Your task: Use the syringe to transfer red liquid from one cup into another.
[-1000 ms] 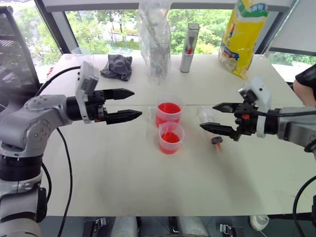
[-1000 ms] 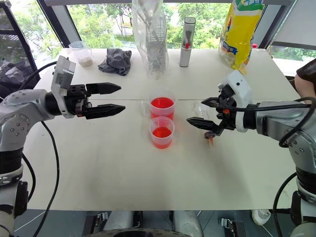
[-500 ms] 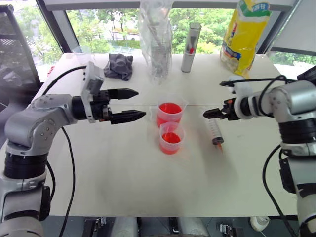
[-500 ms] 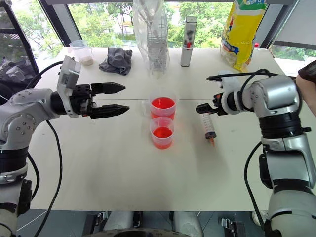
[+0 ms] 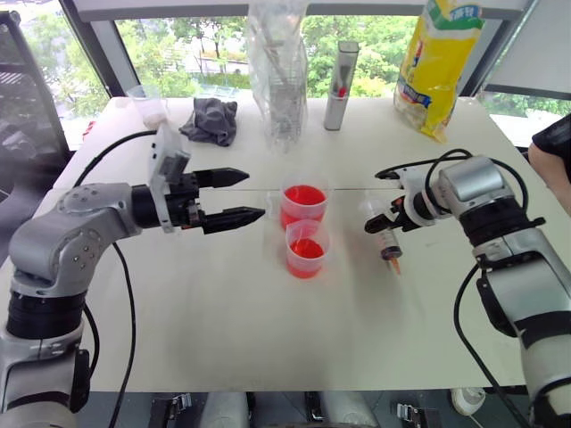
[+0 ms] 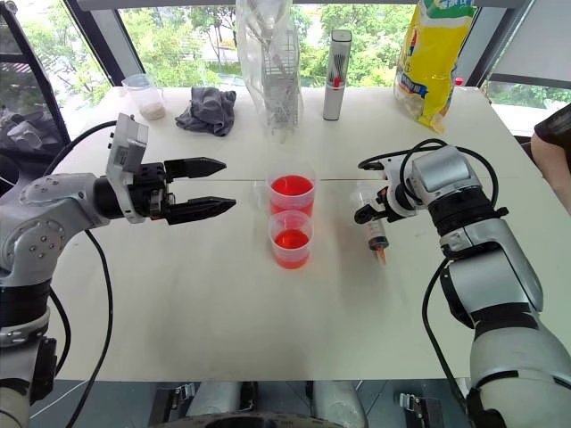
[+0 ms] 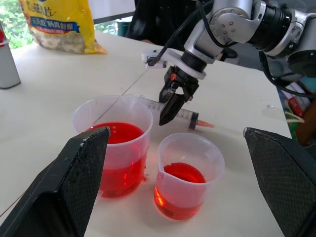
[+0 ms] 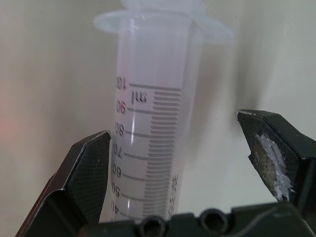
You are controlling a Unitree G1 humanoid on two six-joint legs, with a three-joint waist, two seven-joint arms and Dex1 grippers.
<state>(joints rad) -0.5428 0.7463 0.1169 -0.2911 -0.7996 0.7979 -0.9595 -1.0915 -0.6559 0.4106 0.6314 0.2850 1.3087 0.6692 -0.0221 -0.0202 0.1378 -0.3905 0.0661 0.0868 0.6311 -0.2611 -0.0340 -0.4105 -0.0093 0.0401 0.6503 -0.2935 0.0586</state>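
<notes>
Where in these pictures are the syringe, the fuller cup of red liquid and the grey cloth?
syringe (image 7: 183,115): left wrist view, on the clear barrel.
fuller cup of red liquid (image 5: 304,205): left eye view, on its red-filled wall.
grey cloth (image 6: 208,110): right eye view, on the crumpled middle.

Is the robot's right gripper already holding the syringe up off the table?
No, the syringe lies flat on the table between the open fingers of the right gripper.
</notes>
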